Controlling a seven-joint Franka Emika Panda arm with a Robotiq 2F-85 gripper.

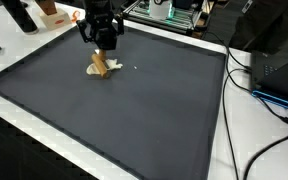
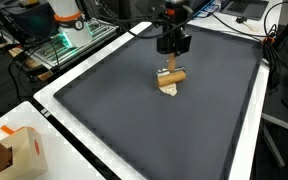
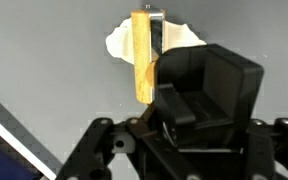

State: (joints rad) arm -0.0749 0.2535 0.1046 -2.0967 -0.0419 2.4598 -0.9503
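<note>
I've got the gripper (image 1: 105, 45) holding the upright handle of a small wooden roller (image 1: 100, 67), upper middle of the dark mat (image 1: 134, 120). The roller lies on a white scrap (image 3: 119, 42), probably propped up a bit.

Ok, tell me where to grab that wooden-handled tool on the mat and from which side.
Take the wooden handle near its middle, straight down from above, jaws across its narrow width. It stands upright over the dark mat; the roller's wooden barrel rests on a white scrap, probably a poorer pinch.
</note>
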